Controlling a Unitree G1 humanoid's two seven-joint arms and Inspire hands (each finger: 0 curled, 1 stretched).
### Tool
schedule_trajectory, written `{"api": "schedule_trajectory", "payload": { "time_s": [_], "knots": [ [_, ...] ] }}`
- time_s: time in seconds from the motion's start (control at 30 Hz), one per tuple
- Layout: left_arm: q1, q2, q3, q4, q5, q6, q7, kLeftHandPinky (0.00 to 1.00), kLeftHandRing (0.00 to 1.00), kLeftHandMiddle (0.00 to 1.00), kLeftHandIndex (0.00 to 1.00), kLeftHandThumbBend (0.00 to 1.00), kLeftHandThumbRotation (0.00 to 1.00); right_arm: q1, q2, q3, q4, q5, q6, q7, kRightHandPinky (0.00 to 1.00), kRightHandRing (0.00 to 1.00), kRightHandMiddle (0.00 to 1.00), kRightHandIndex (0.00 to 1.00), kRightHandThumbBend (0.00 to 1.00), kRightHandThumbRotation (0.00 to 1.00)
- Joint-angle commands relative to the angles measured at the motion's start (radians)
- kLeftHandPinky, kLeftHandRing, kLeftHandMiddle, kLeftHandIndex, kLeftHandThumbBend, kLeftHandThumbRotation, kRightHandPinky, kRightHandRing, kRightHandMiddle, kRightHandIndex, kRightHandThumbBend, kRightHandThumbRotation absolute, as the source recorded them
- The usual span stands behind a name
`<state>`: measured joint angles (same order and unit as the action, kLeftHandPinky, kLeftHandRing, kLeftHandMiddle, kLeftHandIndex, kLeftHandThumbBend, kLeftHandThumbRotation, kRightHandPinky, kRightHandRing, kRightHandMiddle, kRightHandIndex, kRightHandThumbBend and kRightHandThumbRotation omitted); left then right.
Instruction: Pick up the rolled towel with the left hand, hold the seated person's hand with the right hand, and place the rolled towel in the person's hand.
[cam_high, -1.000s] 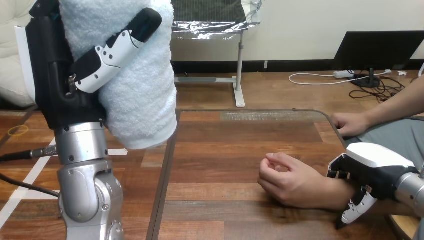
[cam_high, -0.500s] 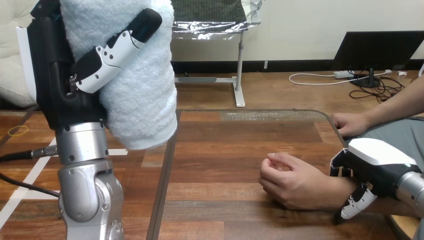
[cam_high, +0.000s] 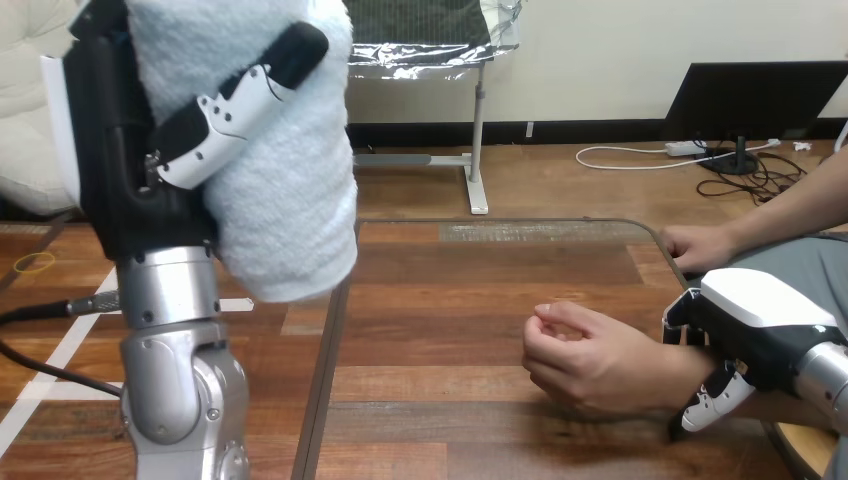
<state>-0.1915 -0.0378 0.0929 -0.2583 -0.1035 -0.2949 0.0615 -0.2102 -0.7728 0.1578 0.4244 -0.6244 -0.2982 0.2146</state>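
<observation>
The left hand (cam_high: 140, 170) fills the upper left of the frame, raised well above the table (cam_high: 450, 300); its fingers are wrapped round the towel (cam_high: 290, 200), one black-and-white digit lying slantwise across the roll; the towel stands nearly upright and clear of the wood, high enough, I judge, to be carried across without dragging. At the lower right the right hand (cam_high: 750, 320) sits over the person's wrist (cam_high: 672, 372); its white back is on top and a fingertip curls out below, so it looks closed round the wrist, presumably to steady the arm for the hand-over. The person's near hand (cam_high: 590, 365) rests on the table at lower centre-right, loosely curled, well apart from the towel; it would need to open to take the roll. The person's far hand (cam_high: 700, 245) lies at the table's right edge. The pick-up looks done; the placing is not.
</observation>
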Motion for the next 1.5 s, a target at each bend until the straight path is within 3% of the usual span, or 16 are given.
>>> {"api": "schedule_trajectory", "payload": {
  "time_s": [0.0,0.23,0.53,0.83,1.23,1.47],
  "knots": [
    [-0.046,-0.008,-0.012,0.065,0.012,-0.043,-0.006,0.18,0.23,0.31,0.39,0.47,0.00,-0.013,0.026,-0.001,0.023,0.027,-0.008,-0.032,0.16,0.23,0.31,0.36,0.90,0.00],
    [-0.044,-0.015,-0.023,0.120,0.058,-0.054,0.014,0.19,0.24,0.31,0.39,0.49,0.00,-0.017,0.028,-0.004,0.020,0.034,-0.001,-0.045,0.17,0.24,0.32,0.36,0.89,0.00],
    [-0.046,-0.022,-0.033,0.199,0.066,-0.077,0.011,0.20,0.25,0.32,0.37,0.47,0.00,-0.016,0.027,-0.021,-0.007,0.060,0.012,-0.042,0.20,0.26,0.33,0.36,0.88,0.01],
    [-0.064,-0.027,-0.041,0.286,0.094,-0.120,0.020,0.20,0.24,0.31,0.36,0.46,0.00,-0.021,0.020,-0.038,-0.040,0.093,0.030,-0.017,0.22,0.28,0.35,0.37,0.88,0.04],
    [-0.107,-0.029,-0.048,0.459,0.096,-0.221,0.024,0.19,0.23,0.30,0.35,0.45,0.00,-0.021,0.020,-0.071,-0.112,0.152,0.085,0.027,0.26,0.30,0.37,0.39,0.88,0.10],
    [-0.148,-0.023,-0.054,0.612,0.132,-0.317,0.040,0.20,0.24,0.31,0.36,0.45,0.00,-0.027,0.016,-0.083,-0.152,0.175,0.110,0.042,0.27,0.31,0.36,0.39,0.88,0.14]
  ]
}}
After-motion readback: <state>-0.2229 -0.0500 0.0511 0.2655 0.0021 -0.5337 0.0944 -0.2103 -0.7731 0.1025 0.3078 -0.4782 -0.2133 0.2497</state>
